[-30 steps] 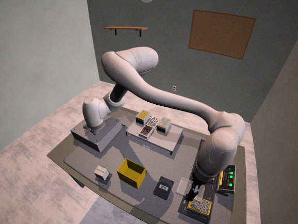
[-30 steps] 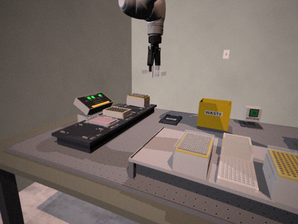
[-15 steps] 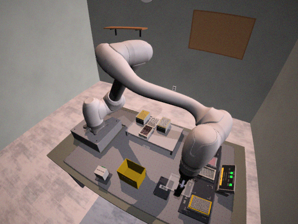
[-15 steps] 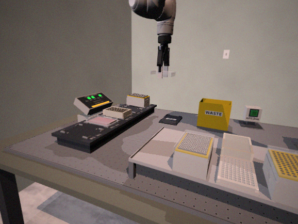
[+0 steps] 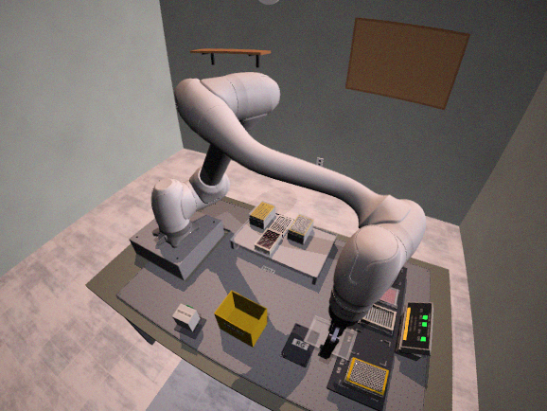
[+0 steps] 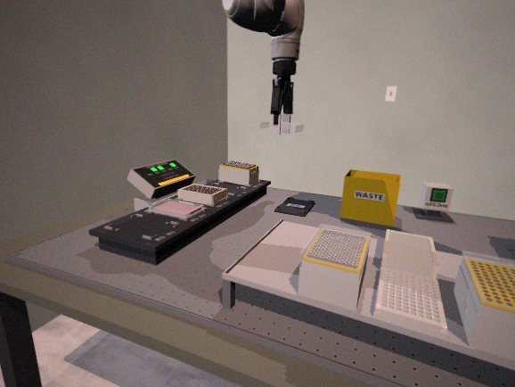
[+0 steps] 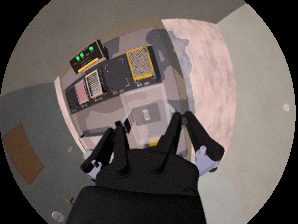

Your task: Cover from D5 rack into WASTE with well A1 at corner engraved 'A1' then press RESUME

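My gripper [image 5: 329,345] is shut on a clear cover [image 5: 326,335] and holds it high in the air, level; it also shows in the exterior view [image 6: 282,127]. It hangs between the regrip nest RG [image 5: 298,349] and the black deck [image 5: 374,341]. The yellow-framed tip rack at D5 [image 5: 367,376] sits uncovered at the deck's near end, also seen in the exterior view [image 6: 239,172]. The yellow WASTE bin [image 5: 241,316] [image 6: 371,196] stands upright to the left, its mouth open. The RESUME key [image 5: 186,316] stands on its post beyond the bin [image 6: 437,196].
On the deck are a reservoir [image 5: 379,316] and a pink plate [image 5: 389,296]. A control panel [image 5: 415,328] with green lights stands beside the deck. A raised shelf [image 5: 284,246] holds tip racks and plates. The arm base [image 5: 176,243] is at the back left.
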Robot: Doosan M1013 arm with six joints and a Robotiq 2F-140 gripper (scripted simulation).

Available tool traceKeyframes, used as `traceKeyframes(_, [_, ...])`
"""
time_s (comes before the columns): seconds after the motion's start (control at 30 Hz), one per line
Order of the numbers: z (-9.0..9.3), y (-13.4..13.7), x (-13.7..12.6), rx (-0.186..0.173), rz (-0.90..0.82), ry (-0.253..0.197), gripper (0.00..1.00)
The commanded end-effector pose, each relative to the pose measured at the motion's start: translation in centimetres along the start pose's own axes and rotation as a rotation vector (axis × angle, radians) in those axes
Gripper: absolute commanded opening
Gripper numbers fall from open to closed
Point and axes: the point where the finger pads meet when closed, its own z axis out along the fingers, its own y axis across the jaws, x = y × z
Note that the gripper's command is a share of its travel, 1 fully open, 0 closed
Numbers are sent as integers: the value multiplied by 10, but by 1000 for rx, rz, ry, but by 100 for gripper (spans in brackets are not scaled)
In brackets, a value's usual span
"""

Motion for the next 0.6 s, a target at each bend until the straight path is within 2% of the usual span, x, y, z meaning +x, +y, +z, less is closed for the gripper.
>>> traceKeyframes(0.0, [0,-14,-1,0,1,0,0])
traceKeyframes(0.13, [0,-18,-1,0,1,0,0])
traceKeyframes(0.57, [0,-16,-56,0,1,0,0])
